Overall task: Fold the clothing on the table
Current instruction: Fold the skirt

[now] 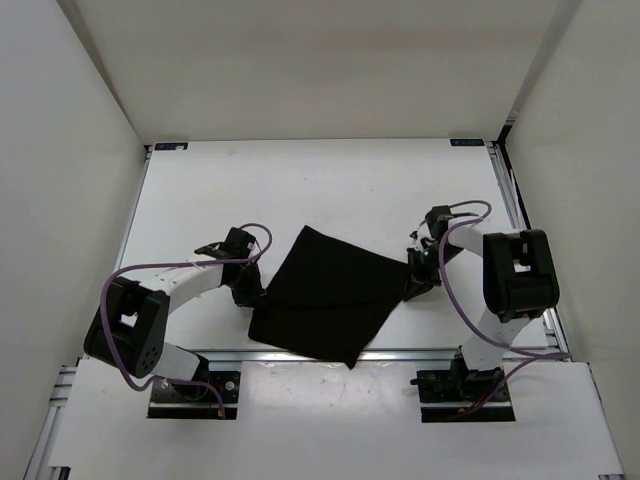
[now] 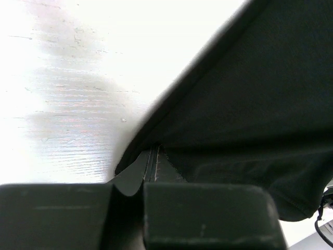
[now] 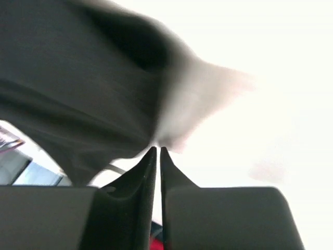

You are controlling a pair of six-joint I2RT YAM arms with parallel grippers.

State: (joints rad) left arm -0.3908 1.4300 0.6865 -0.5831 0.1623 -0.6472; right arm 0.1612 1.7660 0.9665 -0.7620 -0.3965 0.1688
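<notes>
- Fingers [image 2: 165, 171] of the left gripper [image 2: 151, 156] are pressed flat together at the lower middle of the left wrist view. The edge of the clothing [image 1: 325, 295] is pinched at their tips.
- At the bottom centre of the right wrist view, the fingers [image 3: 140, 177] of the right gripper [image 3: 157, 151] stand with only a thin slit between them. A blurred fold of the black fabric meets their tips.
- From above, the clothing lies as a tilted dark square in the middle of the frame, on the lower part of the white table [image 1: 300, 180].
- Its lowest corner overlaps the aluminium rail [image 1: 430, 352] that runs across the lower part of the top view.
- The left gripper sits at the garment's left edge and the right gripper at its right corner.
- In the left wrist view the fabric fills the right side, with bare tabletop and a grey shadow at the upper left.
- In the right wrist view the fabric fills the upper left, with bright tabletop at the right.
</notes>
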